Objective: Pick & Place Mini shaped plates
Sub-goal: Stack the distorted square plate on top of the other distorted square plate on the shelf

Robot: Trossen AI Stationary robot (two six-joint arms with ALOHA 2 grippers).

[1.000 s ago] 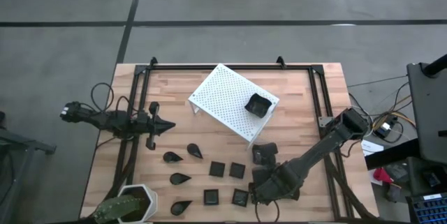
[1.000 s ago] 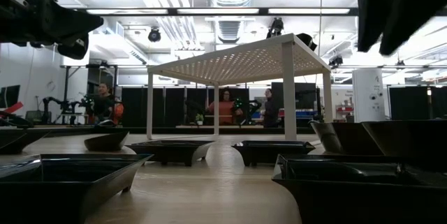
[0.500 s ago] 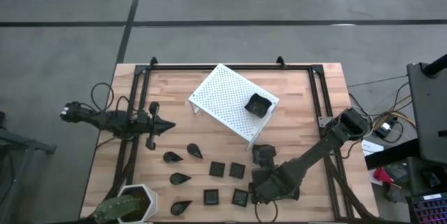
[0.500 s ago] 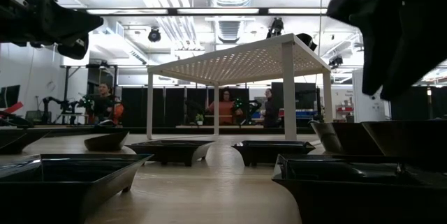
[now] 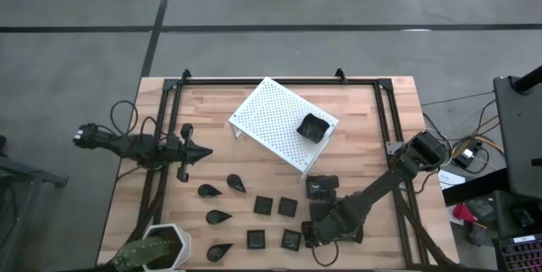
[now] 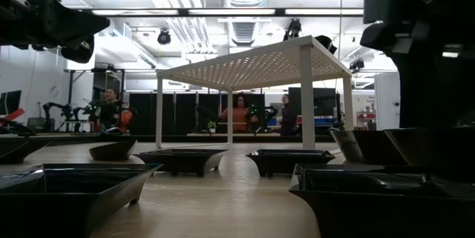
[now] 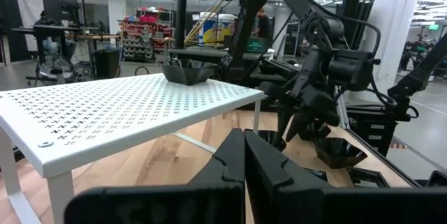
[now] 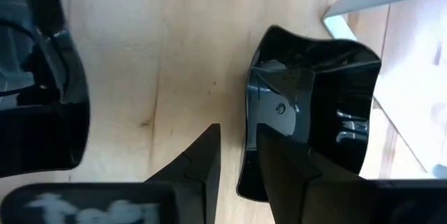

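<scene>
Several small glossy black plates lie flat on the wooden table: teardrops (image 5: 218, 217), flat squares (image 5: 263, 206) and wavy-rimmed ones (image 5: 320, 187). One more plate (image 5: 313, 127) sits on the white perforated rack (image 5: 271, 119). My right gripper (image 5: 315, 225) (image 8: 241, 154) points steeply down, open, at a wavy-rimmed plate (image 8: 314, 105). One finger (image 8: 202, 161) stands over bare wood outside the plate's rim (image 8: 248, 133), the other (image 8: 286, 168) over its inside. My left gripper (image 5: 203, 152) (image 7: 244, 154) waits shut and level at the table's left.
Another black plate (image 8: 42, 91) lies close on the other side of my right gripper. A white hexagonal plant pot (image 5: 161, 247) stands at the table's near left corner. A black frame (image 5: 385, 128) runs along the table's sides. People show in the room beyond (image 6: 111, 108).
My right gripper has come down toward the table, over the wavy-rimmed plates at the near right; in the low view it has sunk from the top corner well into the picture. The plates have kept their places.
</scene>
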